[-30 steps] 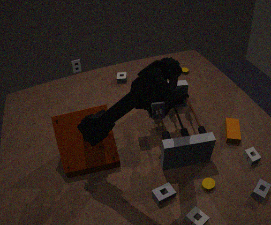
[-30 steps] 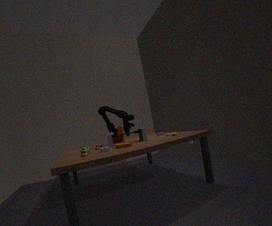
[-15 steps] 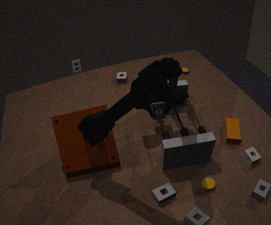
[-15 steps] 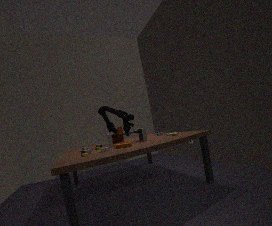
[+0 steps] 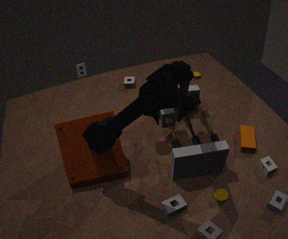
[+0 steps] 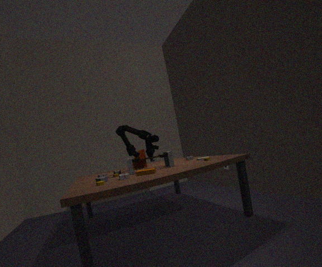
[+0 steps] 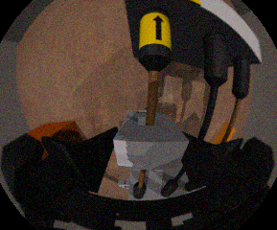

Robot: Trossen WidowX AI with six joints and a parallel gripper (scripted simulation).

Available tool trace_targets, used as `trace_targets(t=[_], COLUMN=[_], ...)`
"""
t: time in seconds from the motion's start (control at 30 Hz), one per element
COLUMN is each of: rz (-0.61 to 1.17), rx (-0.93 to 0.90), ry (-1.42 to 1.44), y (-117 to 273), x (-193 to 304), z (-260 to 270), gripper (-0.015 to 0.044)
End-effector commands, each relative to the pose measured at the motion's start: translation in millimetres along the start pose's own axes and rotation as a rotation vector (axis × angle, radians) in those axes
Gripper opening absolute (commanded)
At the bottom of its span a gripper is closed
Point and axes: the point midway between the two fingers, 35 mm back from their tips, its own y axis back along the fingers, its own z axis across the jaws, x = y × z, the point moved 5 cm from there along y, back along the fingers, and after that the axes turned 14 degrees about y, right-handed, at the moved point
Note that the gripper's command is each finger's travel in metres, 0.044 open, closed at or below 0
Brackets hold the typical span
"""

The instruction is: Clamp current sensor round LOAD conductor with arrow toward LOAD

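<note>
The grey current sensor (image 5: 168, 111) (image 7: 150, 150) sits round the leftmost copper conductor (image 5: 173, 133) (image 7: 152, 96), with its halves apparently together. I cannot tell if it is latched. A yellow sleeve with a black arrow (image 7: 148, 39) is at that conductor's far end in the wrist view. No LOAD lettering or arrow on the sensor is readable. My gripper (image 5: 168, 121) (image 6: 151, 159) (image 7: 145, 130) is closed on the sensor, with its fingers on both sides of it. The left finger's tip meets the sensor's side in the wrist view; any contact on the right is unclear.
A wide grey end block (image 5: 198, 163) and a rear block (image 5: 194, 88) flank the conductors. A black conductor (image 5: 189, 125) and another copper one (image 5: 206, 120) run alongside. An orange plate (image 5: 82, 164), an orange block (image 5: 247, 136), pale square blocks and yellow discs are around.
</note>
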Motion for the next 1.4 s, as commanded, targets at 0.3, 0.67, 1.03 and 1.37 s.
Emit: trace_targets(t=[0.3,0.67,1.03,1.37], rz=[0.0,0.0,0.0,0.001], rx=[0.0,0.0,-0.002,-0.002], ry=[0.0,-0.001,0.002,0.002], y=[-0.2,0.1,0.2,0.3], x=[0.0,0.0,0.2,0.6], z=[0.0,0.1,0.2,-0.7], gripper=[0.0108,0.0015,0.0,0.0])
